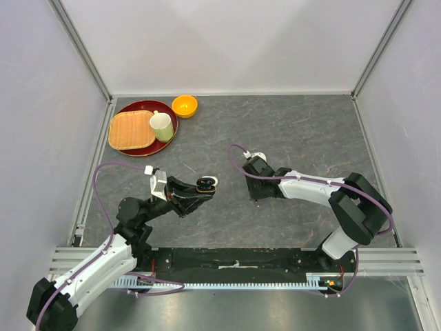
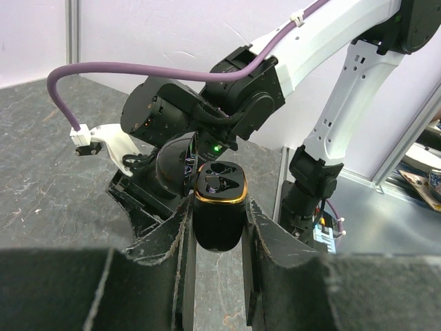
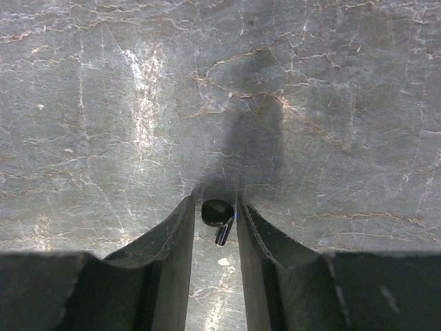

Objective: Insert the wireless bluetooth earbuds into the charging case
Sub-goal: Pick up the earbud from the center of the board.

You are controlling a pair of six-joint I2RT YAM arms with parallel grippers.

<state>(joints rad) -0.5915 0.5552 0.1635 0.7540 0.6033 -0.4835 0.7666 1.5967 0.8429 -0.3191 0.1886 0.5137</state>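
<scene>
High rear overview, close wrist views, shared table

A red plate sits in the upper left of the top view, on the grey table. It carries a woven mat and a pale cup. An orange bowl stands just beyond its upper right rim.

Table: dark grey, marbled stone look.
Red tray: round, far-left corner.
Orange bowl: far edge, just right of the tray.
</scene>
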